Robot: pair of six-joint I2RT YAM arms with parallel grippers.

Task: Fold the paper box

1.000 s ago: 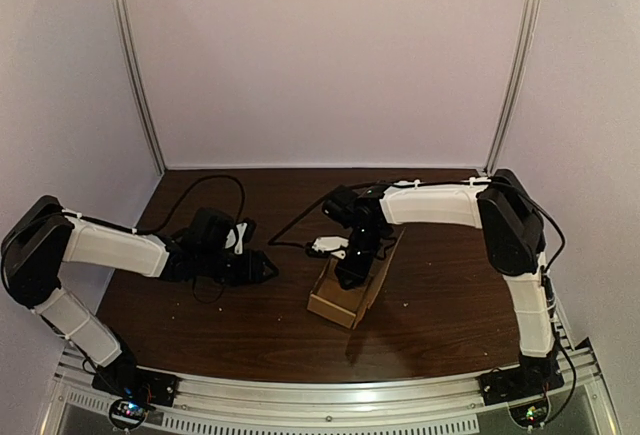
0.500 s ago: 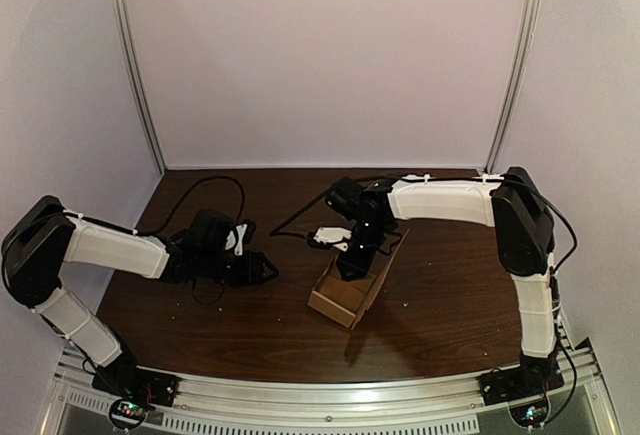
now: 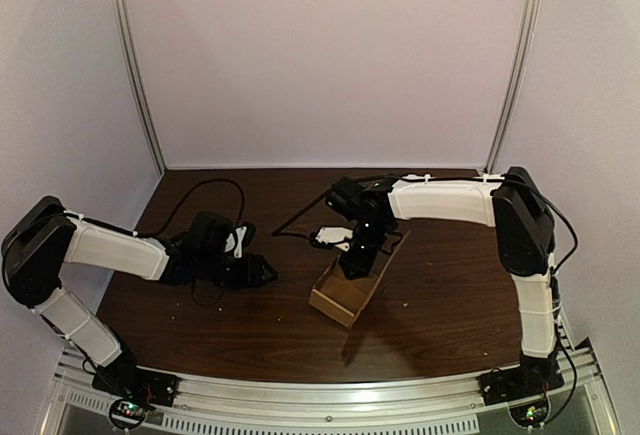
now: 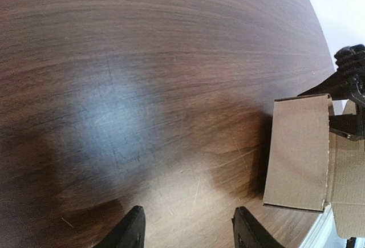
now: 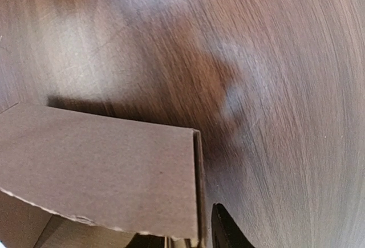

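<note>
In its wrist view left tool (image 4: pixel 188 230) gapes; right tool (image 3: pixel 352 261), at box (image 3: pixel 338 301), state unclear.

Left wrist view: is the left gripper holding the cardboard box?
No: the left gripper has its jaws apart over bare table, with the cardboard box clear of them at the picture's edge.

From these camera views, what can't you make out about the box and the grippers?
1. Whether the right gripper is shut: top view, the right arm covers it; right wrist view, only the two fingertips show, the rest cut off at the bottom edge.
2. The paper box interior: top view, hidden by that gripper.
3. The box's far side: left wrist view, cut off at the right edge.
</note>
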